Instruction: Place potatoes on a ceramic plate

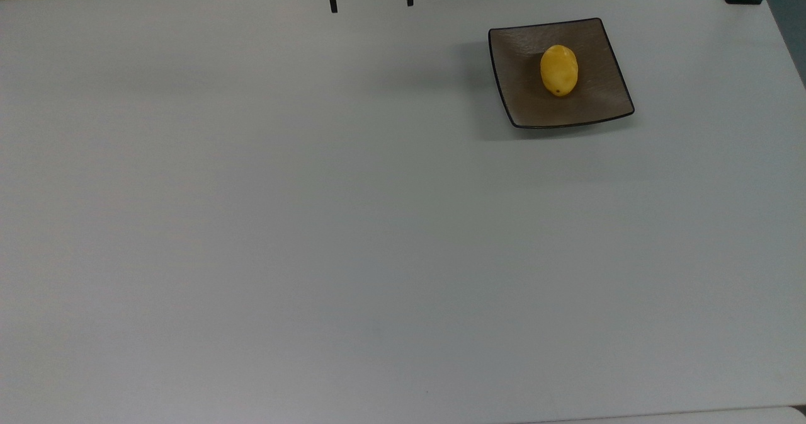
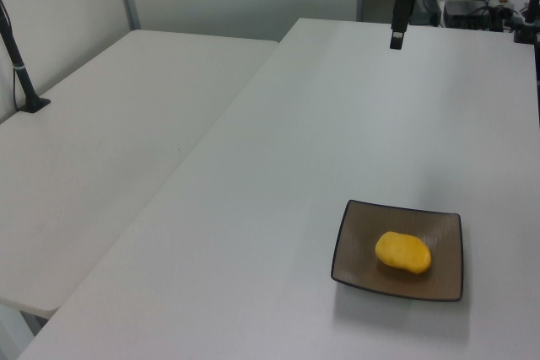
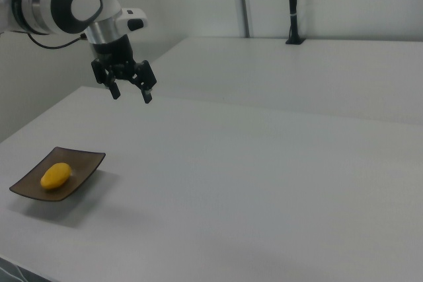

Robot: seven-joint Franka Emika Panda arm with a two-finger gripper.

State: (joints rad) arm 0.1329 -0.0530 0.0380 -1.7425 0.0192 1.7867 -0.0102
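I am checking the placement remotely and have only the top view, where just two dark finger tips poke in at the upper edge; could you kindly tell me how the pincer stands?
Observer: In the right view the pincer is open and empty, fingers pointing down, held above the table.
Operator: Thank you. Is it over the plate?
Observer: No. In the right view it hangs up and to the right view's right of the ceramic plate, well apart.
Operator: And does the potato lie flat inside?
Observer: Yes. The left view shows the potato resting on its side near the plate's middle, clear of the rim.
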